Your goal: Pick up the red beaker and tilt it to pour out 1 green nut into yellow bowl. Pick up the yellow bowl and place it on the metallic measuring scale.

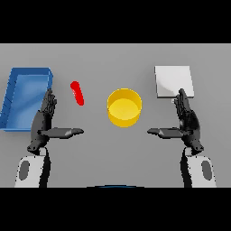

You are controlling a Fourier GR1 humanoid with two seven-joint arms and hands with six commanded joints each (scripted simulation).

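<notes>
**Beaker and bowl untouched, both hands open**

Beaker (77, 93) handling is judged first: it appears as a small, slim red shape lying tilted on the grey surface (113, 153), and it is expected to be light, stiff and rather smooth, so a slip is possible if it is pinched only at its tip. A hold around its middle, fingers on one side and thumb on the other, is judged safest, with the open end left free for pouring. No green nut can be made out.

The yellow bowl (124, 107) stands near the middle of the surface, to the right of the beaker and apart from it. It is round, shallow-walled, and looks rigid and light; its rim is the likely place to be gripped.

The scale (174, 81) is seen as a pale square plate at the far right. A blue tray (18, 122) lies at the far left.

The left hand (44, 120) and right hand (187, 120) are held flat, fingers straight, thumbs spread inward, nothing being held.
</notes>
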